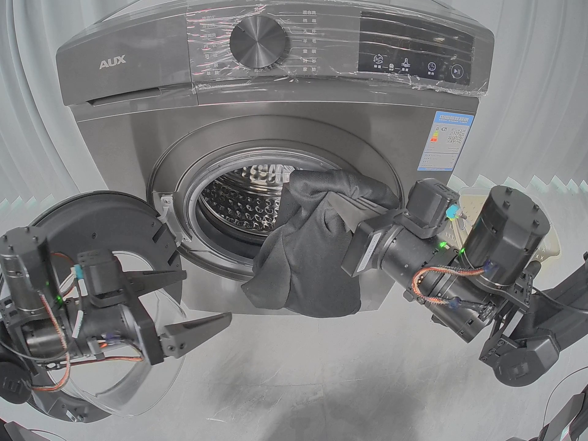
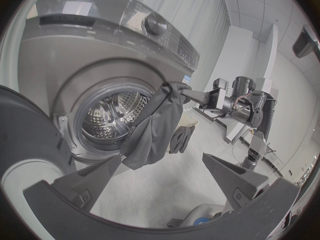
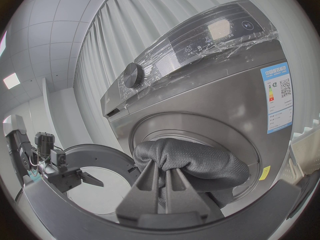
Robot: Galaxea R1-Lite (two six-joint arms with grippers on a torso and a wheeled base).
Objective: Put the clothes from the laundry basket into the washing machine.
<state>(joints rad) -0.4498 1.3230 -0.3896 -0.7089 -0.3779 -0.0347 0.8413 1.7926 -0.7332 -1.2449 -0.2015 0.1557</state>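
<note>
Fingers of the left gripper (image 1: 205,296) are spread wide with nothing between them; it hangs low over the grey floor (image 1: 306,375), in front of the open door (image 1: 104,228), which is swung out to the robot's left of the opening. To the right and a little farther on, the right gripper (image 3: 163,169) has its fingers pressed together on a fold of a dark grey garment (image 1: 306,258). It holds that fold up at the right side of the opening of the washing machine (image 1: 275,111).

The garment is still outside. Its top is bunched in front of the right part of the door ring, and the rest hangs down outside the front panel, with its lower edge clear of the floor. Behind it the perforated steel drum (image 1: 245,200) shows bare metal.

Above the opening, clear film covers the control panel, where a round dial (image 1: 258,41) sits in the middle. A blue-edged label (image 1: 446,141) is stuck to the upper right of the front panel.

Beside the machine on the robot's right stands what looks like the pale laundry basket (image 2: 189,120), largely hidden by the right arm. Another dark piece of clothing (image 2: 181,139) hangs over its near edge. White curtains (image 1: 539,62) close off the back.
</note>
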